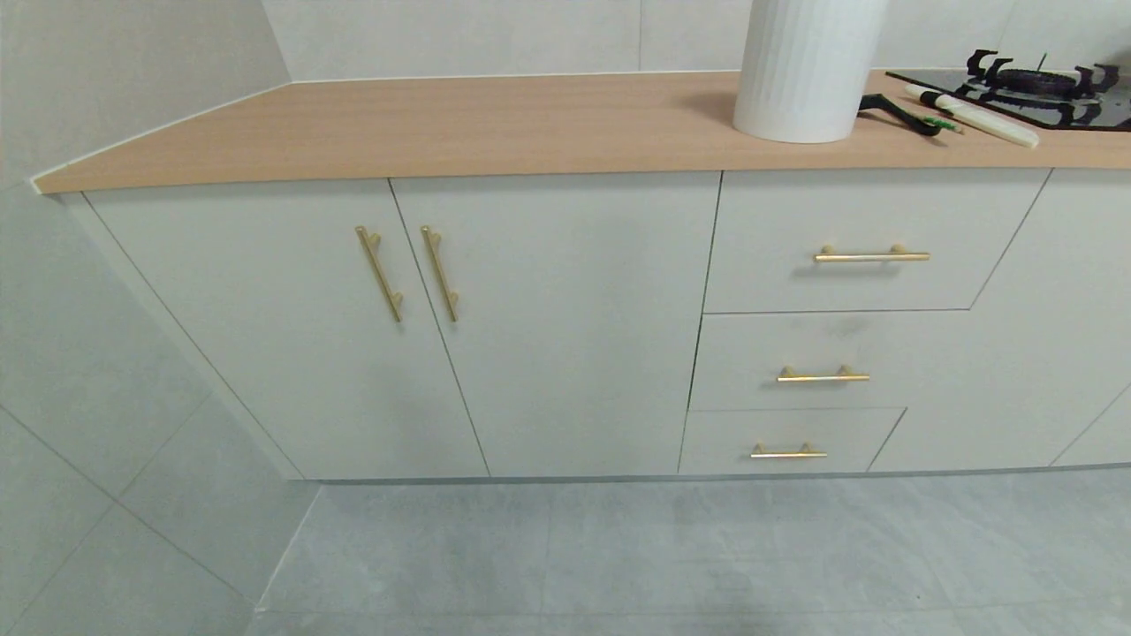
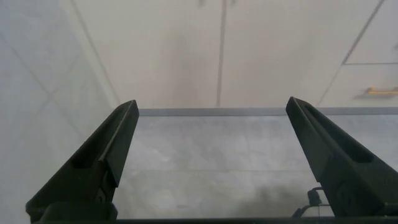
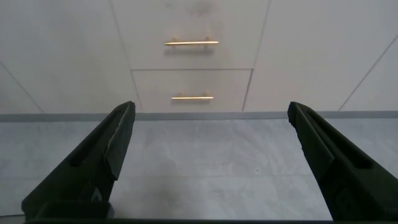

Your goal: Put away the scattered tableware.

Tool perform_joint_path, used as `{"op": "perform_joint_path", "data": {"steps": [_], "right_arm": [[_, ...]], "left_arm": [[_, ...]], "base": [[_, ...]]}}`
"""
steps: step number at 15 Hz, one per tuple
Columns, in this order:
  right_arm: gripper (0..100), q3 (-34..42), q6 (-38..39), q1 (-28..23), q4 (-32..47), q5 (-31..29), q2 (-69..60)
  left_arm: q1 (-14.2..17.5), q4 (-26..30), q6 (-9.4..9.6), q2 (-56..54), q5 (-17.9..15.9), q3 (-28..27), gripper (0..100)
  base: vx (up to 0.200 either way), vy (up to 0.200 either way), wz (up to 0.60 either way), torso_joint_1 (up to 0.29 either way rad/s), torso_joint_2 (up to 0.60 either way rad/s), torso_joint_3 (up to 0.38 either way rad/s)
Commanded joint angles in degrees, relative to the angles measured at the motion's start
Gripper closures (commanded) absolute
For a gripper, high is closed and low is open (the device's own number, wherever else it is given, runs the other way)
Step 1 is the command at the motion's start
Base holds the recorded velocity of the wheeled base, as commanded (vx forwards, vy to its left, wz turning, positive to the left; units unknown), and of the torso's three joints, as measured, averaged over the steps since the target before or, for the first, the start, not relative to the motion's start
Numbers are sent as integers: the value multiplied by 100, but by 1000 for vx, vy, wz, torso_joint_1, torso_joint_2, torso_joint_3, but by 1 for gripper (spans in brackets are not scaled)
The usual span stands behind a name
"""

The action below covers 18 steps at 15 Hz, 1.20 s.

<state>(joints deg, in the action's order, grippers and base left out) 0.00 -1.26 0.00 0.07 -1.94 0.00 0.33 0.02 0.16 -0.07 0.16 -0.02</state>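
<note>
From the head view, the tableware you are after lies on the countertop (image 1: 442, 124), far over on your right: a black-handled utensil (image 1: 901, 113) and a long white implement (image 1: 981, 119) rest flat and loose beside the tall white ribbed container (image 1: 808, 71), just in front of the hob (image 1: 1038, 84). The black one is partly hidden behind the container, so it may be a peeler or a small tool; you cannot tell from here. Below them is a stack of three drawers, and the top drawer (image 1: 870, 212) with its gold handle (image 1: 870, 256) sits shut, as do the two cupboard doors (image 1: 398, 336) to its left; nothing has been put away yet. In the left wrist view, your left gripper (image 2: 211, 106) hangs low with its fingers spread wide and nothing between them, facing the grey floor (image 2: 211, 162) and the foot of the cupboard doors, which suggests a resting pose rather than a reach. In the right wrist view, your right gripper (image 3: 211, 106) is likewise splayed and empty, aimed at the two lower drawer handles (image 3: 191, 43), well below the counter. You will likely need to raise an arm and close in on the right end.
</note>
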Motion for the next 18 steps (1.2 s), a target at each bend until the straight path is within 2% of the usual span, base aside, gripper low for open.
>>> {"op": "perform_joint_path", "data": {"steps": [1, 6, 17, 18], "right_arm": [[0, 0, -6, 0, 1, 0, 9], [0, 0, -6, 0, 1, 0, 9], [0, 0, 3, 0, 1, 0, 9], [0, 0, -6, 0, 1, 0, 9]], "left_arm": [[2, -2, 2, 7, 2, 2, 0], [2, -2, 11, 7, 2, 2, 0], [2, -2, 19, 7, 2, 2, 0], [11, -2, 11, 7, 2, 2, 0]], "base": [[0, 0, 0, 0, 0, 0], [0, 0, 0, 0, 0, 0], [200, 0, 0, 5, 5, 1], [0, 0, 0, 0, 0, 0]]}}
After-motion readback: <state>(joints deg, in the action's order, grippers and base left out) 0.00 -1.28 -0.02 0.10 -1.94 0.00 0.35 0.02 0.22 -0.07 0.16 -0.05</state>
